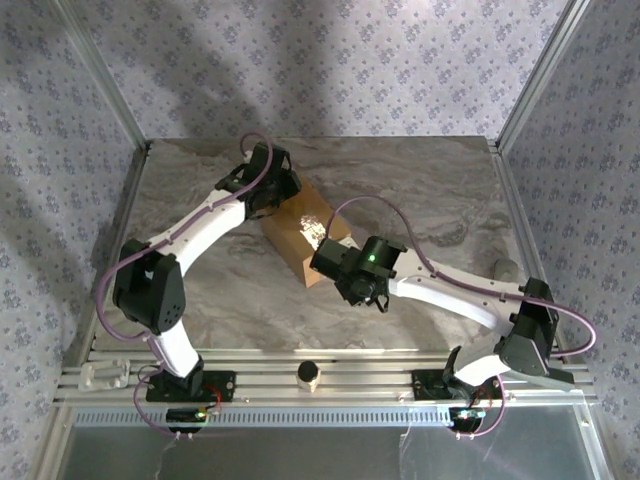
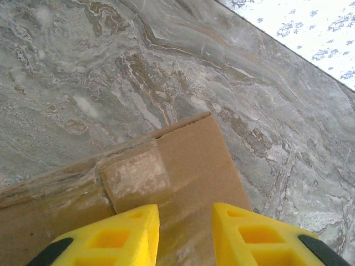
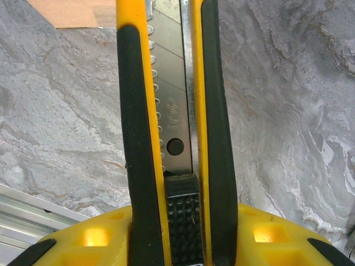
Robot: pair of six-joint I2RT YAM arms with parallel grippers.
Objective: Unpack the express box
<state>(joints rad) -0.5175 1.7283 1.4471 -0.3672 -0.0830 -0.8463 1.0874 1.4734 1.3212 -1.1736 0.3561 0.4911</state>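
Note:
The express box [image 1: 297, 232], brown cardboard, lies slantwise mid-table. My left gripper [image 1: 272, 190] hangs over its far left end. In the left wrist view the yellow fingers [image 2: 125, 235] stand apart above the box top [image 2: 191, 158], beside the clear tape [image 2: 136, 174] on the seam, with nothing between them. My right gripper [image 1: 335, 257] is at the box's near right end, shut on a yellow and black utility knife [image 3: 172, 127]. The knife's blade runs up the right wrist view from the gripper [image 3: 175, 235] toward a corner of the box [image 3: 77, 11].
The marble table [image 1: 450, 190] is fenced by patterned walls and metal posts. A small dark-topped cylinder [image 1: 308, 374] sits on the near rail between the arm bases, and a clear plastic piece left of them.

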